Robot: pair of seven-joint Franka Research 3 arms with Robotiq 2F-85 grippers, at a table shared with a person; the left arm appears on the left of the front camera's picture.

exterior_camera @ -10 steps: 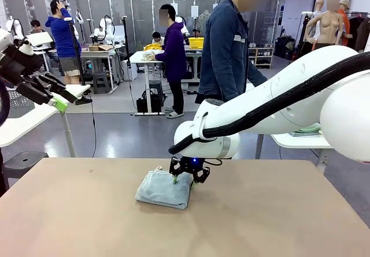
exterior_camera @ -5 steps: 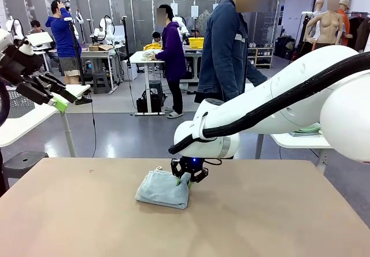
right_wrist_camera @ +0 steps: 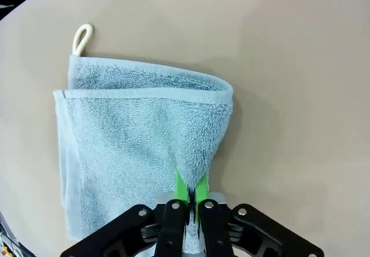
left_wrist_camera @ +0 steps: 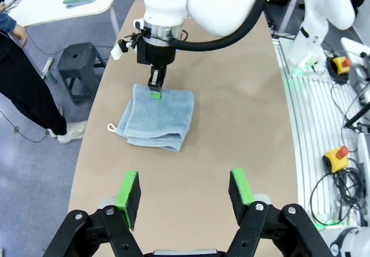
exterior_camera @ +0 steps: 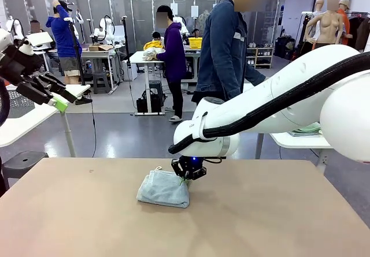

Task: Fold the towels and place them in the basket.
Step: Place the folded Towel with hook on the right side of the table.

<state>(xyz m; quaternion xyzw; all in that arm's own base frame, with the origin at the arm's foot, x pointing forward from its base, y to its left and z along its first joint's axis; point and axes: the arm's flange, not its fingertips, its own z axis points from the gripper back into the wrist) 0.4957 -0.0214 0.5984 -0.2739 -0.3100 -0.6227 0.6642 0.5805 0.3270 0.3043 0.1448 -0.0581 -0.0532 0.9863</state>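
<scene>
Pale blue-grey terry towel (right_wrist_camera: 133, 147) lies folded, flat on tan worktop (exterior_camera: 266, 222). Right gripper (right_wrist_camera: 189, 190) clamped tight on towel's near edge, close to one corner. Green pads (right_wrist_camera: 180, 185) pinch small raised ridge of cloth between them. Rest of towel spreads out ahead of this gripper, cream corner loop (right_wrist_camera: 81, 37) at far end from it. Left gripper (left_wrist_camera: 184, 182) has jaws wide apart, nothing between them, raised off worktop. Towel sits well beyond its fingertips, not touching.

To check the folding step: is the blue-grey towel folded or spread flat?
Folded: the towel lies in stacked layers with doubled edges, and the right gripper pinches one edge.
</scene>
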